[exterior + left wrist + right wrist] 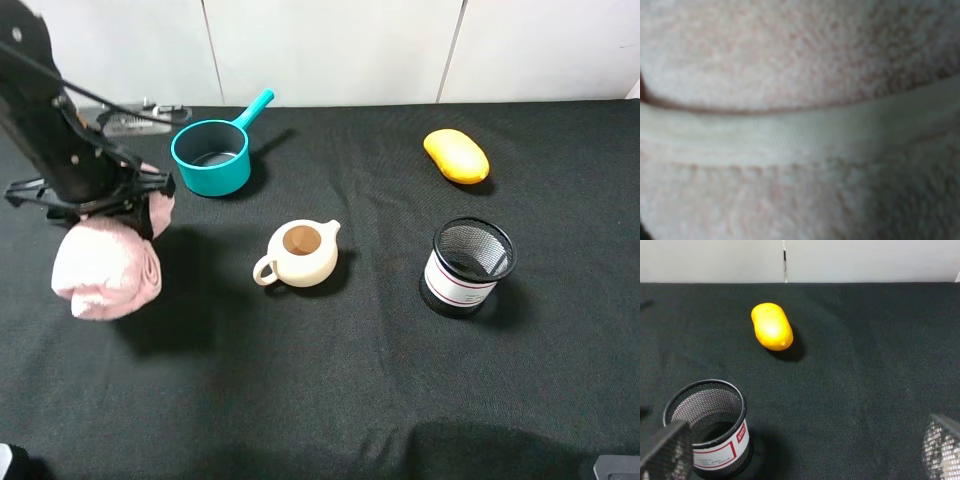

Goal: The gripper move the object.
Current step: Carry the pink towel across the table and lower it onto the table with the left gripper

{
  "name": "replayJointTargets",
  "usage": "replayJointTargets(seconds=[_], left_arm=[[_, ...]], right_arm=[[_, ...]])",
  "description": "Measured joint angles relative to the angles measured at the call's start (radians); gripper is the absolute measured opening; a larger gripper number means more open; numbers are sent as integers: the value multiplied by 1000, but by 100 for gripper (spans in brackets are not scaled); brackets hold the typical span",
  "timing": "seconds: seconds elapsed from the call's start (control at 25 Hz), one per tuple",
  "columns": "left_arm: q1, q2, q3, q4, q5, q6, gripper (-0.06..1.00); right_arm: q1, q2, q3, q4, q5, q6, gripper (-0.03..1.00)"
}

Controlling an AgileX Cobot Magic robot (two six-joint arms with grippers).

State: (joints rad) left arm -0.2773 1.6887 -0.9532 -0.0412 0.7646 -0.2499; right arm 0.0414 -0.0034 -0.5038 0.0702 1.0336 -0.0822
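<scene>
The pale-pink rolled towel bundle (pixel 105 272) hangs at the far left of the black table, under my left gripper (pixel 112 212). The black claw is shut on the towel's upper part and holds it a little above the cloth; its shadow falls to the right. The left wrist view is filled by blurred pink towel (pixel 800 65) with a pale seam across it; no fingers show there. My right gripper (pixel 804 450) is open and empty, with its mesh-covered fingertips (pixel 665 452) wide apart near the front right of the table.
A cream teapot (pixel 300 253) stands at the middle and a teal saucepan (pixel 212 156) behind it to the left. A black mesh cup (pixel 470 265) stands at the right, also in the right wrist view (pixel 710 427). A yellow-orange fruit (pixel 456 156) (pixel 771 326) lies at the back right.
</scene>
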Motion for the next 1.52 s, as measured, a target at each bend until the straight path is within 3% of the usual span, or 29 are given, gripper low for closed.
replayJointTargets(seconds=[0.44,0.8,1.04,1.24,1.52], left_arm=[[0,0,-238,-28,151,145,50],[-7,12,-383,-62,222,167,50],[-69,119,-569,-57,303,150,50],[-147,233,-748,22,393,102,50],[-210,380,-965,41,405,80,50]], right_arm=[[0,0,0,0,0,0,69],[0,0,0,0,0,0,69],[0,0,0,0,0,0,69],[0,0,0,0,0,0,69],[0,0,0,0,0,0,69]])
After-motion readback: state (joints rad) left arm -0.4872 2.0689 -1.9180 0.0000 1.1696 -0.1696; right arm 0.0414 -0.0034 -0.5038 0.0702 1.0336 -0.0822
